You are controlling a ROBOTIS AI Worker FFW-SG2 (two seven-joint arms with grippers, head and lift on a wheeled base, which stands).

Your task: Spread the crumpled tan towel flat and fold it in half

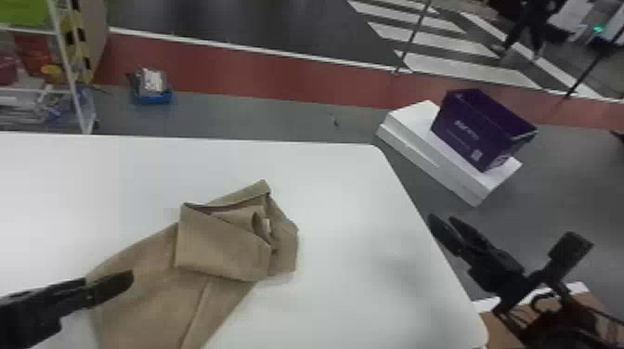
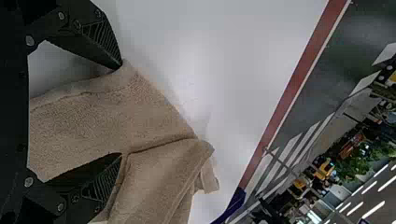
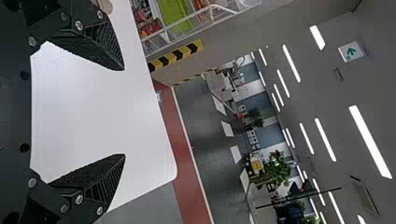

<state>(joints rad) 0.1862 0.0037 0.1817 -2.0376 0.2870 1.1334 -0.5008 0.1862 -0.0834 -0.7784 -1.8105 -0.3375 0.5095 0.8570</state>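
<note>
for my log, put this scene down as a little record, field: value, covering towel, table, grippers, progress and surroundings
towel: tan, on the table, far end bunched in overlapping folds, nearer part smoother
table: white top
left gripper: open, at the towel's left side
right gripper: open, out past the table's right edge
progress: towel not yet spread flat
surroundings: purple box on white boxes beyond the table's right edge; blue tray on the floor past the far edge
</note>
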